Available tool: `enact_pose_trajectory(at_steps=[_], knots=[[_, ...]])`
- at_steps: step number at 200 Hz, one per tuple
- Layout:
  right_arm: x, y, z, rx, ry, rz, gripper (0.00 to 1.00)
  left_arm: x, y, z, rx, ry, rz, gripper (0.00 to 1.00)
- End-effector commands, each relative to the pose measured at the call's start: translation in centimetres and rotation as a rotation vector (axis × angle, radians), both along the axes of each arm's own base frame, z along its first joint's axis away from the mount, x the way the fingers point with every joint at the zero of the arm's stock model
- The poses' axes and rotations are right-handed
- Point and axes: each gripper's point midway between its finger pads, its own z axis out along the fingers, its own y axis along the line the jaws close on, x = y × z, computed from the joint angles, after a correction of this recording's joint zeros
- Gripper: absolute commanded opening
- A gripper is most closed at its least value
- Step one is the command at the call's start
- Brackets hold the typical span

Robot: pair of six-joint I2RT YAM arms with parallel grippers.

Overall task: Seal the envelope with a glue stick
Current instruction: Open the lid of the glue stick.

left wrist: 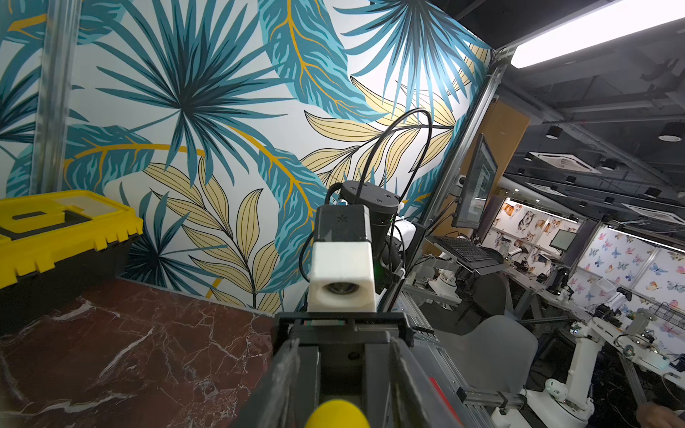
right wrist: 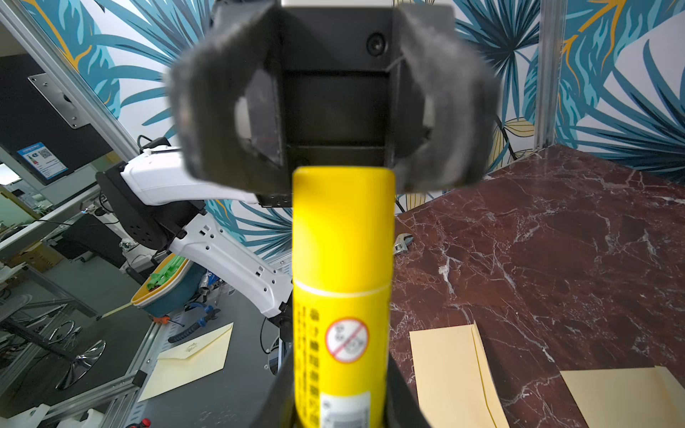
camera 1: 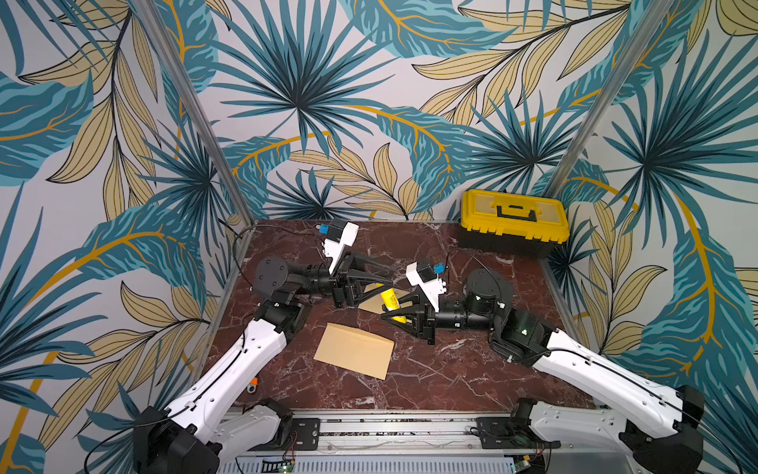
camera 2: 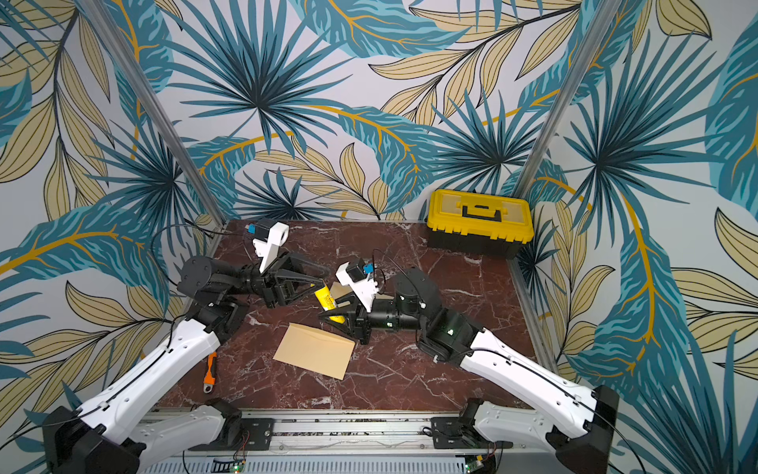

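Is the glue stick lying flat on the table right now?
No, the right gripper holds the glue stick raised above the table.

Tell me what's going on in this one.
The right gripper is shut on the yellow glue stick, holding it above the marble table. The left gripper reaches in from the opposite side, its jaws flanking the capped end; whether they pinch it is unclear. The cap is on, and an envelope lies flat nearby, untouched.
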Motion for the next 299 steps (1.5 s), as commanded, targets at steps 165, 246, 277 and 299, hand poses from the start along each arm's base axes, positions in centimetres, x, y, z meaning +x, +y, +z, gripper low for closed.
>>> enact_pose_trajectory(at_steps=[165, 246, 277, 299], knots=[[-1.3, -2.1, -4.5, -0.107, 0.034, -0.008, 0.0, -0.3, 1.1, 2.5, -0.048, -0.087, 0.068, 0.0], [-0.3, -4.8, -6.5, -0.165, 0.015, -0.155, 0.0, 1.4, 1.4, 1.6, -0.017, -0.066, 0.174, 0.0], [2.9, -8.4, -6.3, -0.225, -0.021, -0.427, 0.0, 2.7, 0.7, -1.0, 0.111, -0.076, 0.311, 0.0], [4.5, -10.6, -5.5, -0.261, -0.035, -0.567, 0.0, 3.7, -0.2, -3.3, 0.193, -0.094, 0.379, 0.0]])
